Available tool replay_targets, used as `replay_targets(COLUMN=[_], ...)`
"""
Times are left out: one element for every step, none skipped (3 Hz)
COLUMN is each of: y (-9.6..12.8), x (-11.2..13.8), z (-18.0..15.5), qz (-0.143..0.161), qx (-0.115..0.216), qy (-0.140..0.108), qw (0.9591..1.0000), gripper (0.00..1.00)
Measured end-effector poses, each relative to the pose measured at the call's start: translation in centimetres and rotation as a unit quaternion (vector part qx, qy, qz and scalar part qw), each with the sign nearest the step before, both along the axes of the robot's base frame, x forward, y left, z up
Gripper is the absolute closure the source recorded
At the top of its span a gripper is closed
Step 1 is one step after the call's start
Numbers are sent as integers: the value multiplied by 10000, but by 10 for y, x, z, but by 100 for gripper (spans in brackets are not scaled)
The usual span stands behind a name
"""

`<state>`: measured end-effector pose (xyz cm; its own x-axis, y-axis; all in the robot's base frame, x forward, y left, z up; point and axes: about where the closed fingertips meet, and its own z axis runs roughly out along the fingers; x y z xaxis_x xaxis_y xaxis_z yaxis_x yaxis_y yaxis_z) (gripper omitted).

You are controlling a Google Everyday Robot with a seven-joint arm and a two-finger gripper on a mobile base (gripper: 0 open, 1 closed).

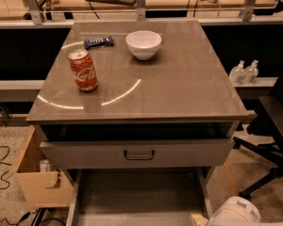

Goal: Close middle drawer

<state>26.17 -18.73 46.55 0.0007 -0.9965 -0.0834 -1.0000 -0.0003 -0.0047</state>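
Observation:
The middle drawer is pulled far out below the taller-fronted grey drawer. I see its empty grey floor and side rails. Its front and handle are cut off by the bottom edge. The taller-fronted top drawer stands slightly open, with a dark gap under the tabletop. A white rounded part of my arm shows at the bottom right corner, just right of the open drawer's right rail. A tan fingertip of my gripper shows at the bottom edge, left of it.
On the tabletop stand a red cola can, a white bowl and a dark snack bar. A cardboard box sits on the floor at left. A black office chair stands at right.

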Motion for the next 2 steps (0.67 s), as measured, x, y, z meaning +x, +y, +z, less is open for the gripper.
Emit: replay_targets(y=[15,28], x=[1,4], z=[-18,-35], qz=[62,130], qx=[46,84], qy=[104,203], qw=[9999,9997], gripper=[0,16])
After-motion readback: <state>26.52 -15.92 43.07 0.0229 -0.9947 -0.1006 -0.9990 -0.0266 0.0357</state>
